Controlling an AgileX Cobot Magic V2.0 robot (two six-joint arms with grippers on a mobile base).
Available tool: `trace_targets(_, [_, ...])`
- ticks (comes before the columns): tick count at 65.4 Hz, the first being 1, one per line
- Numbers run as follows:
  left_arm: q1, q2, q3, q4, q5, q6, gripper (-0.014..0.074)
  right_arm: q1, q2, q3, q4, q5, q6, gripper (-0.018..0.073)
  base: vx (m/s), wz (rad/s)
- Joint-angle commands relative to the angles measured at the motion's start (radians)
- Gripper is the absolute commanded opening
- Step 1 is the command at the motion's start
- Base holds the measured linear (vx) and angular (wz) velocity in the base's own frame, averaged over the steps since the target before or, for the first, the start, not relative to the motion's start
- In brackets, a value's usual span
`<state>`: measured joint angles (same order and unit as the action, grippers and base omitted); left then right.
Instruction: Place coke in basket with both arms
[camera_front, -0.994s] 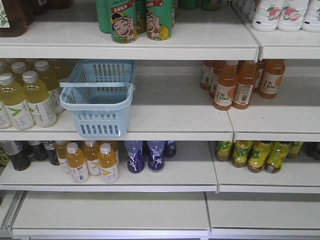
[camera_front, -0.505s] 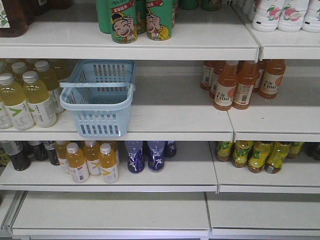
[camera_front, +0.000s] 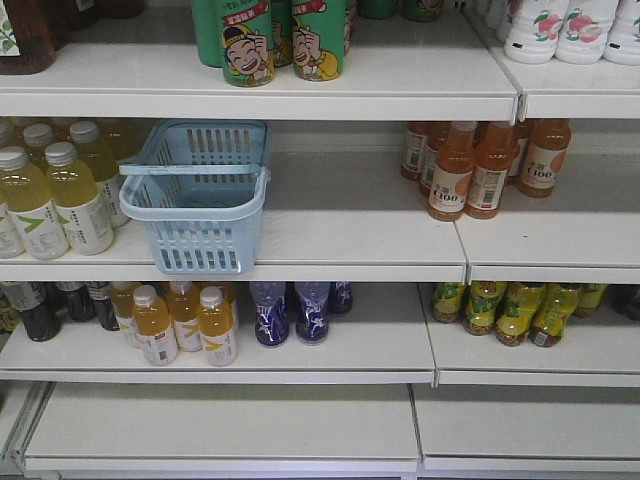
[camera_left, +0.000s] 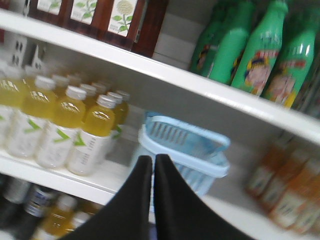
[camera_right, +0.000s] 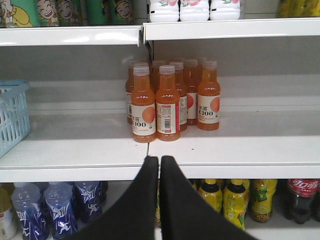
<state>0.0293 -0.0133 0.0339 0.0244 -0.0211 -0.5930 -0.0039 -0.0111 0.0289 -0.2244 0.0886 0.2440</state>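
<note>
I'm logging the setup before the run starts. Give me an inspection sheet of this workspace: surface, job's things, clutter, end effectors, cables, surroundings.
Surface: white middle shelf, level.
Job's things: basket upright on the middle shelf, nothing visible inside; coke on the lower tier, right.
Clutter: yellow bottles left of the basket; orange bottles further right; green bottles one tier up; blue bottles one tier down.
End effectors: left end effector and right end effector both shut, holding nothing.
Cables: nothing seen.
Surroundings: more shelf tiers above and below.
</note>
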Motion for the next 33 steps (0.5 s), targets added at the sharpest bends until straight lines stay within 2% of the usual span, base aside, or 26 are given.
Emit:
trace_targets(1, [-0.002,-0.013,-0.026,-0.272,-0.083,-0.225,-0.0006,-0.004,-0.013,0.007,-0.008,-0.07,-0.007,-0.0005,0.0,0.0])
trace_targets(6, [-0.002,-0.013,-0.026,-0.399,-0.083,-0.277,-0.0006,-0.004,-0.013,0.007,-0.008,-0.07,-0.007,-0.0005,0.0,0.0])
trace_targets(16, [-0.002,-0.013,-0.03,-0.485,-0.118,-0.272,-0.0006,-0.004,-0.013,0.007,-0.008,-0.07,-0.007,-0.0005,0.0,0.0])
trace_targets(18, [-0.002,-0.013,-0.036,-0.521,-0.124,-0.285,-0.0006,-0.004,-0.013,0.007,-0.008,-0.07,-0.007,-0.0005,0.0,0.0])
trace_targets(27, [-0.007,-0.013,-0.08,-0.713,-0.148,-0.445,-0.0006,-0.004,-0.013,0.007,-0.008,-0.07,-0.007,-0.0005,0.0,0.0])
trace_targets(33, [-0.007,-0.013,-0.141,-0.756,-0.148,-0.549,-0.0006,-0.004,-0.013,0.007,-0.008,-0.07,-0.007,-0.0005,0.0,0.0])
